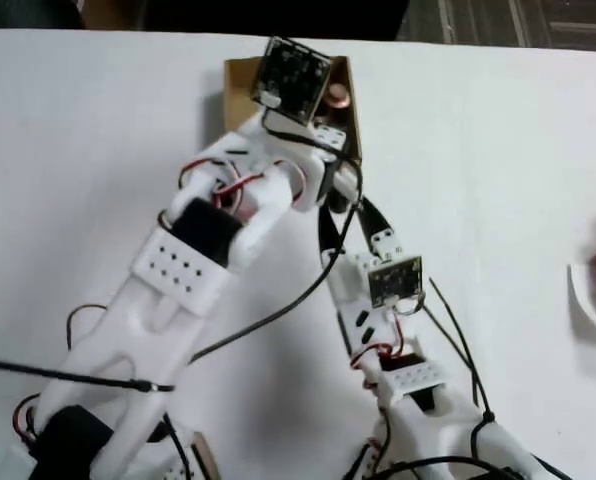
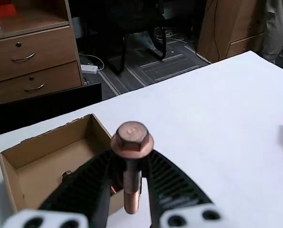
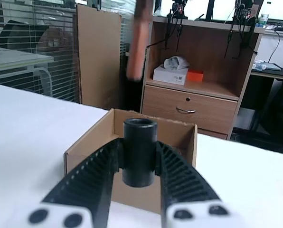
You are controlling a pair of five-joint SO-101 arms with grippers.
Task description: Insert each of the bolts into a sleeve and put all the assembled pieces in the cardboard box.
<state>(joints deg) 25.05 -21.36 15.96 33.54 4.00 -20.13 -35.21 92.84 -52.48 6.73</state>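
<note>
My left claw (image 2: pixel 131 160) is clamped on the copper bolt (image 2: pixel 132 175) below its head. My right claw (image 3: pixel 138 148) pinches the black sleeve (image 3: pixel 139 153), mouth open, just before the cardboard box (image 3: pixel 87 145). The shank runs nearly in line with the bore, slightly tilted, its tip still apart from the mouth.

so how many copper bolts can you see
1: the copper hex-head bolt, held upright in the left gripper above the brown cardboard box. A small piece inside the box may be another.

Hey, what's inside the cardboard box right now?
One small metal piece lies on the cardboard box floor; the left gripper and its bolt hide part of that floor.
</note>
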